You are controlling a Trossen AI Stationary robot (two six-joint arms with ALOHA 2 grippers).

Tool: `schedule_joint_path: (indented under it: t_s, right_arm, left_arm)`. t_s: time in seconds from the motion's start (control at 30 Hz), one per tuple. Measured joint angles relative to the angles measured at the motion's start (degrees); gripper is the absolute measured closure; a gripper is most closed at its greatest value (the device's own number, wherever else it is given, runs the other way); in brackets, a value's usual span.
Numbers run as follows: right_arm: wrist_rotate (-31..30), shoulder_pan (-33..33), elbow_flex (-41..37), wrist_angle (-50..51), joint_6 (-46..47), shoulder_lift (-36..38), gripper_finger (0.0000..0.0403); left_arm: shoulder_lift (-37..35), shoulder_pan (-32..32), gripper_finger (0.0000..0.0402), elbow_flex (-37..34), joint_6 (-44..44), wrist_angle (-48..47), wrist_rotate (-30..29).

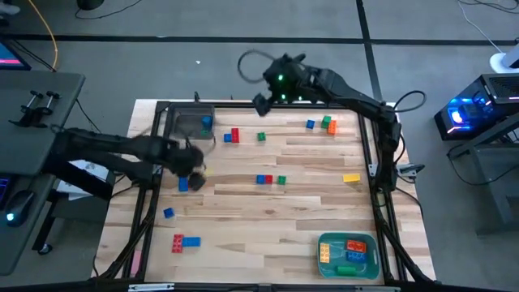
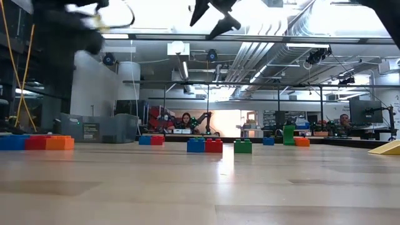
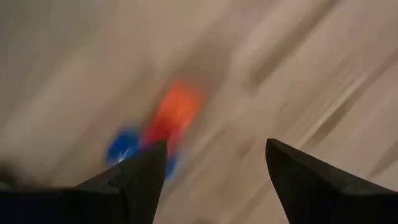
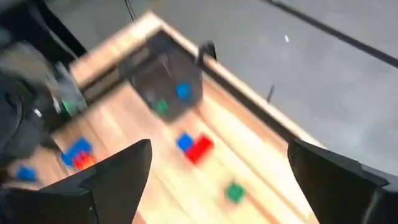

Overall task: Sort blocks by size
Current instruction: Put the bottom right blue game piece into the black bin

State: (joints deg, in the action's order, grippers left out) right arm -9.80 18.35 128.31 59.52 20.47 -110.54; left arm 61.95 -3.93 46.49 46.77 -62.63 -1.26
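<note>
overhead, table-level, 2 wrist views

Both arms up off the counter, claws spread.

The left arm reaches in from the left side, stretched low and nearly level, its left claw [image 1: 191, 169] over the left part of the counter with the two fingers [image 3: 143, 180] standing apart and nothing between them. The right arm rises from the right edge, elbows back along the far side, and carries its right claw [image 1: 261, 104] high above the far edge, fingers [image 4: 118, 171] splayed wide and empty.
</note>
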Motion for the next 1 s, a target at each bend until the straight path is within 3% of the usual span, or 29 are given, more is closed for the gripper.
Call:
schedule_joint_path:
  t_s: [0.13, 0.23, 0.4, 0.5, 0.7, 0.83, 1.0]
  right_arm:
    - [-2.1, -2.3, 0.0, 5.4, -0.1, 0.0, 0.0032]
    - [-2.2, -2.7, 0.0, 6.9, -1.4, 0.0, 0.0032]
    - [-1.1, -1.8, 0.0, 8.9, -6.0, 0.1, 0.0032]
    - [0.3, -0.6, 0.0, 9.0, -9.4, 0.1, 0.0032]
    - [7.0, 2.1, 0.0, 9.0, -16.2, 0.1, 0.0032]
    - [10.0, 3.0, 0.0, 9.0, -18.0, 0.1, 0.0032]
    - [10.3, 3.1, 0.0, 9.1, -17.9, 0.1, 0.0032]
  left_arm:
    - [6.5, -10.3, 0.0156, 0.0, 5.9, -10.8, 0.8]
    - [10.6, -15.9, 0.0160, 0.1, 9.4, -10.5, 1.5]
    - [18.2, -22.2, 0.0161, 0.1, 9.1, -5.9, 11.3]
    - [22.6, -25.4, 0.0161, 0.1, 6.7, -7.1, 14.3]
    - [28.8, -27.0, 0.0161, 0.1, 3.9, -5.2, 19.7]
    - [31.2, -26.9, 0.0161, 0.1, 2.1, -0.5, 20.2]
    - [34.3, -26.0, 0.0161, -0.1, 2.6, -2.2, 19.8]
